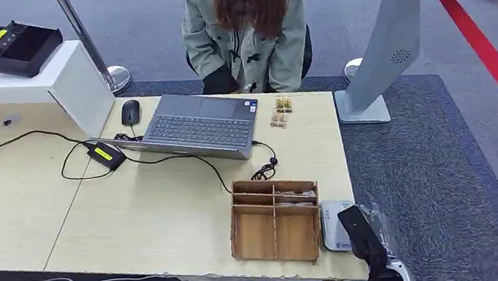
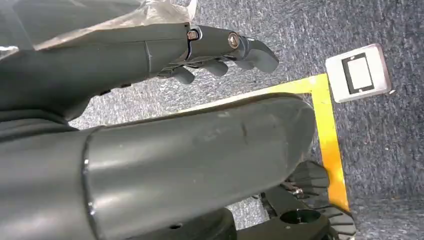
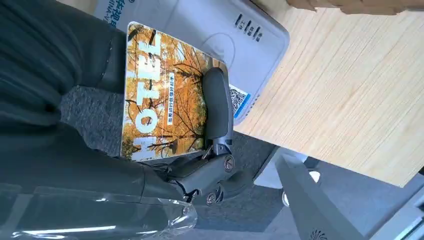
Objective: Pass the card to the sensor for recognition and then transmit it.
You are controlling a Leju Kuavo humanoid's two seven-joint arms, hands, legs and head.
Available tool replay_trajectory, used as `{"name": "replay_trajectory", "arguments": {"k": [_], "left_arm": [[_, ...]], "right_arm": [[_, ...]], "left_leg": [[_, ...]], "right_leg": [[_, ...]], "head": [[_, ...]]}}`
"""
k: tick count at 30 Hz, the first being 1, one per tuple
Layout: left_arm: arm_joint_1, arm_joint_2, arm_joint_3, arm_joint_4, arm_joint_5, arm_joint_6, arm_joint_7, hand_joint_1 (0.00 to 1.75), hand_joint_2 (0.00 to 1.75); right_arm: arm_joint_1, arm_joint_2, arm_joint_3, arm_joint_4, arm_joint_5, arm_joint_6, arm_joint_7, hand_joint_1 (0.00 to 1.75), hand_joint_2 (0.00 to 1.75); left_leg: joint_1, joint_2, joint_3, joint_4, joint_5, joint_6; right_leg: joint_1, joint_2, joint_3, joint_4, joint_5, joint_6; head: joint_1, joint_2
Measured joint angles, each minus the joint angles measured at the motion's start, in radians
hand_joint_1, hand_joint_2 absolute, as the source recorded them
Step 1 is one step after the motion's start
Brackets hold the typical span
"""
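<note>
Two hands of the robot, plus a light wood desk (image 1: 137, 220), make up the scene, listed L to R in head view. Far L: white side unit (image 1: 54, 80) carrying a black remote controller w/ antennas (image 1: 17, 47). Next, a black power adapter w/ yellow label (image 1: 106, 155) and a black mouse (image 1: 130, 112), both just beside a grey open laptop (image 1: 200, 126). Person in a grey-green jacket (image 1: 246, 30) sits behind the laptop. R of the laptop: small wooden pieces (image 1: 281, 112); nearer the front edge, a wooden compartment box (image 1: 276, 219). Touching its R side, at the desk corner, a white card reader (image 1: 334, 225). Right hand (image 1: 365, 239) is over the reader's R edge; in right wrist view the right hand pinches an autumn-photo "HOTEL" card (image 3: 167, 95), a dark finger (image 3: 217, 105) pressed on its face, card lying partly over the reader. Far R, on the carpet: grey kiosk stand (image 1: 388, 44). Left hand (image 2: 220, 50), in left wrist view, hangs over carpet, fingers loosely curled, holding nothing.
</note>
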Motion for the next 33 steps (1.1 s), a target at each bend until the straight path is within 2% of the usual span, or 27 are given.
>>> {"name": "replay_trajectory", "arguments": {"k": [26,33], "left_arm": [[0.0,0.001,0.0,0.0,0.0,-0.001,-0.005,0.0,0.0],[0.0,0.001,0.0,0.0,-0.006,-0.001,-0.005,0.0,0.0]], "right_arm": [[-0.011,0.0,-0.004,0.04,0.031,-0.014,0.007,1.75,1.75],[-0.011,-0.009,-0.028,0.022,0.078,-0.022,0.044,1.75,1.75]], "left_leg": [[0.0,0.0,0.001,0.0,0.0,0.0],[0.0,0.0,0.001,0.0,0.0,0.0]], "right_leg": [[0.0,0.0,0.001,0.0,0.0,0.0],[0.0,0.0,0.001,0.0,0.0,0.0]], "head": [[0.0,0.0],[0.0,0.0]]}}
